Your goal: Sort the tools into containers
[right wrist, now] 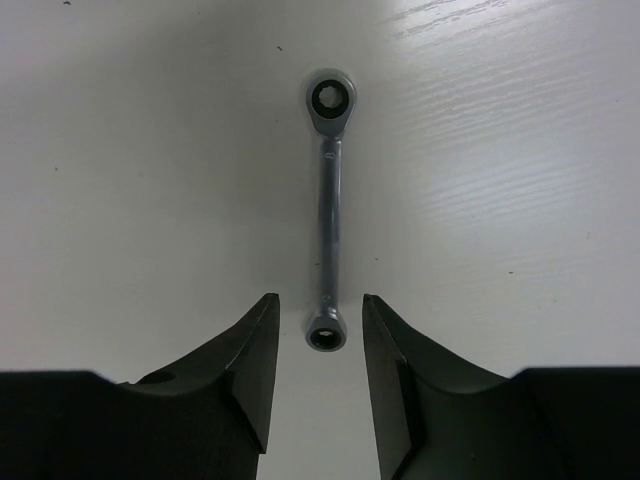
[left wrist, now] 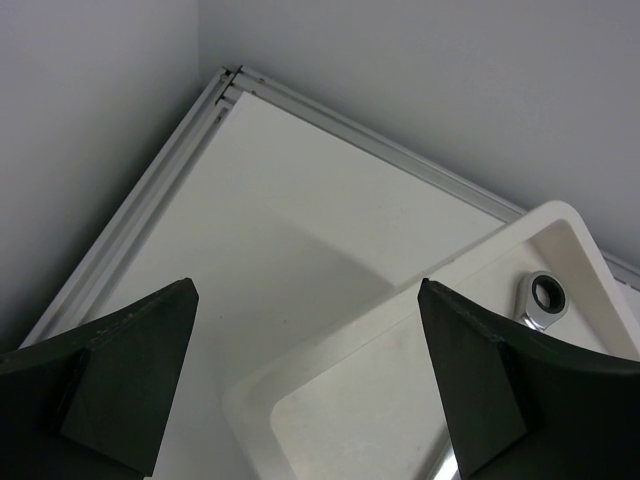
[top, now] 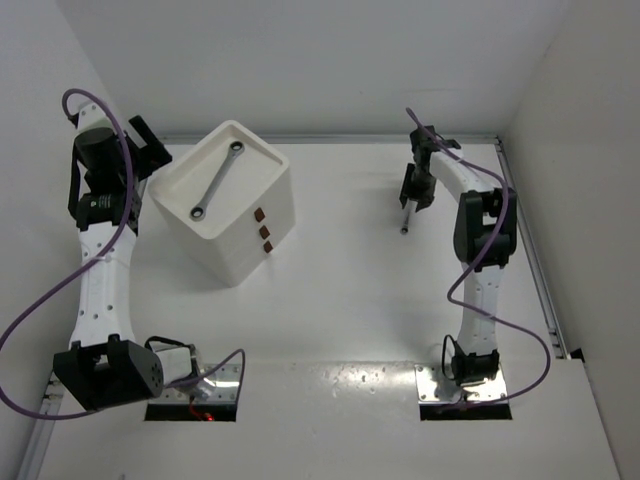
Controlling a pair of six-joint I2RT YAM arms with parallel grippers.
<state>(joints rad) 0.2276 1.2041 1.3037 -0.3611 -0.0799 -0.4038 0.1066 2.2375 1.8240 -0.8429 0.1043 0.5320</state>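
Note:
A long silver wrench (top: pixel 218 180) lies diagonally in the recessed tray top of the white box (top: pixel 245 255); its ring end also shows in the left wrist view (left wrist: pixel 543 298). My left gripper (top: pixel 153 157) is open and empty beside the box's far left corner, and the tray rim (left wrist: pixel 330 345) shows between its jaws (left wrist: pixel 307 285). A second silver wrench (top: pixel 405 218) lies on the table at the far right. My right gripper (top: pixel 413 192) is open just above it, and in the wrist view (right wrist: pixel 319 300) the jaws straddle the wrench's (right wrist: pixel 328 215) near ring end without touching it. Pliers and the screwdriver are out of view.
The box's front face carries three small dark brown drawer knobs (top: pixel 265 232). A metal rail (top: pixel 530 250) runs along the table's right edge and another along the back (left wrist: pixel 150 200). White walls close in behind and at both sides.

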